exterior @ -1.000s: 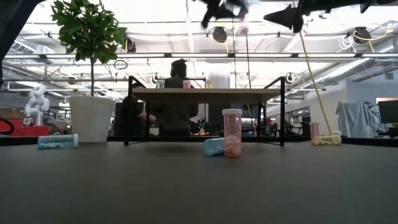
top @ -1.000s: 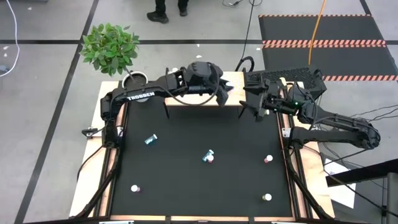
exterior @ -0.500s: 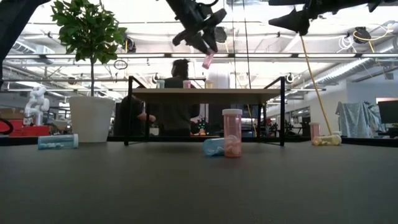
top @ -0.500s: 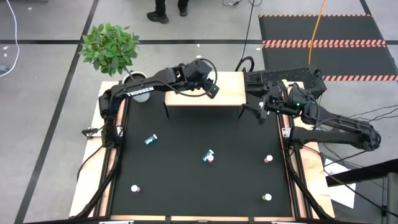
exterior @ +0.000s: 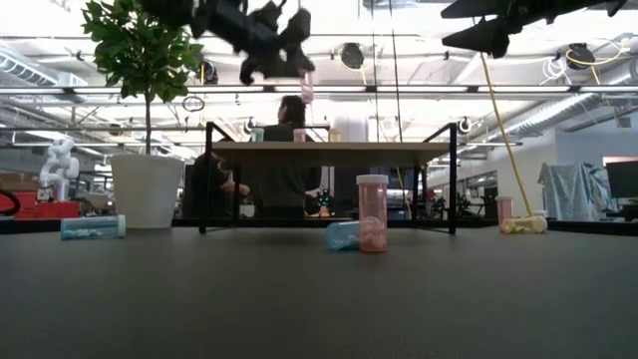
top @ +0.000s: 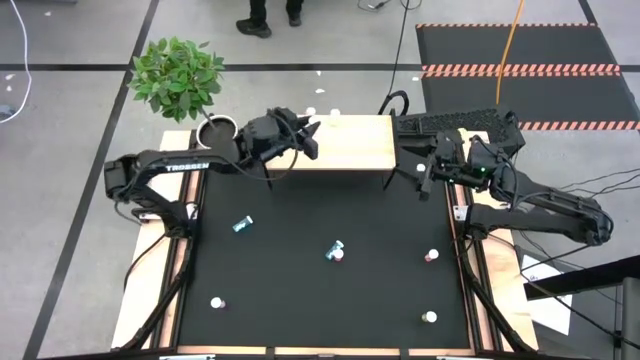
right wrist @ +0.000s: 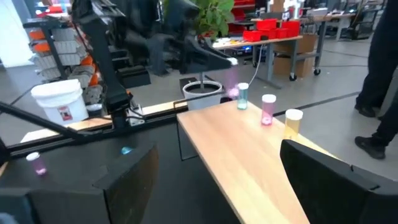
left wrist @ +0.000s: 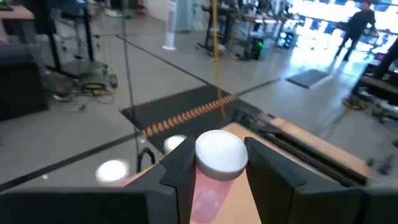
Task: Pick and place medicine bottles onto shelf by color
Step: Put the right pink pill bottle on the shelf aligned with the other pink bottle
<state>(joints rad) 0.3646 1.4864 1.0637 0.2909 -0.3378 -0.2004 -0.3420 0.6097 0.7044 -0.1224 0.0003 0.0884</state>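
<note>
The wooden shelf (top: 350, 145) stands at the table's far edge; a teal bottle (right wrist: 242, 96), a pink bottle (right wrist: 268, 109) and a yellow bottle (right wrist: 292, 122) stand along its far side. My left gripper (top: 305, 140) hovers over the shelf's left part, shut on a pink white-capped bottle (left wrist: 214, 168), which the low view also shows (exterior: 306, 88). My right gripper (top: 424, 180) waits open beside the shelf's right end. On the black table, one teal bottle (top: 242, 225) lies on its side and another lies against an upright pink one (exterior: 372, 212). My left gripper pinches the pink bottle between its two fingers, on the body's sides just under the white cap (left wrist: 219, 152). The fingers come roughly level from the table's left side. The bottle stands about upright, cap up, and is lifted clear above the shelf top.
A white pot (top: 217, 128) with a leafy plant (top: 178, 75) stands by the shelf's left end. More bottles stand on the table at the right (top: 432, 256), near right (top: 429, 317) and near left (top: 216, 301). A person (exterior: 284, 150) stands beyond the shelf.
My left gripper has carried the pink bottle from the shelf's right part toward its left part, coming down a little and tipping from slanted downward to about level. It has stayed shut on the bottle.
</note>
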